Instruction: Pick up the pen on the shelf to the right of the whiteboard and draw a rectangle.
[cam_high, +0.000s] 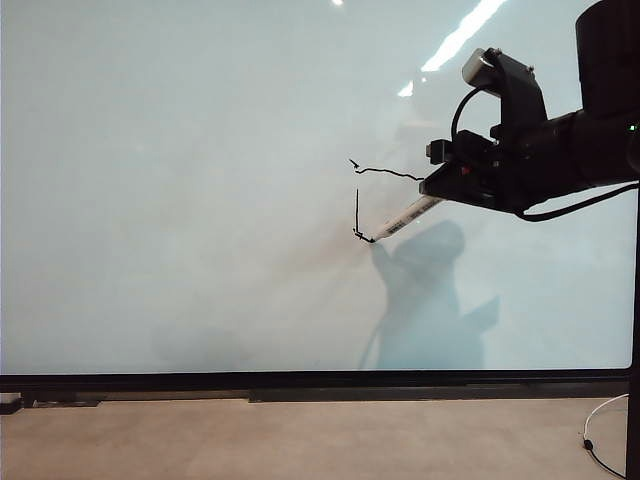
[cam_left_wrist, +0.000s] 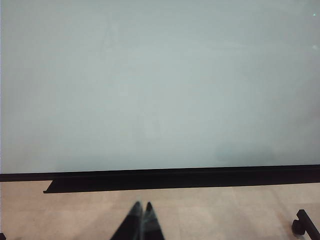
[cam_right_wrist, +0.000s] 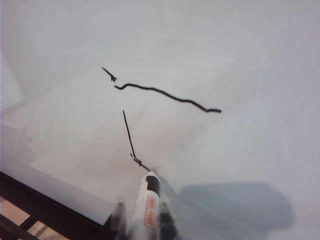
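Whiteboard: fills the scene, thin black frame along its lower edge. Right gripper: right of the drawn lines, jaws clamped on the pen, whose long axis slants down and leftward to the board, tip at the lower end of the vertical stroke. Rectangle: unfinished, wavy top line and left side only; bottom side probably next, running rightward under the gripper, bare board ahead. Left gripper: jaws together, low before the board's frame, well apart from the drawing
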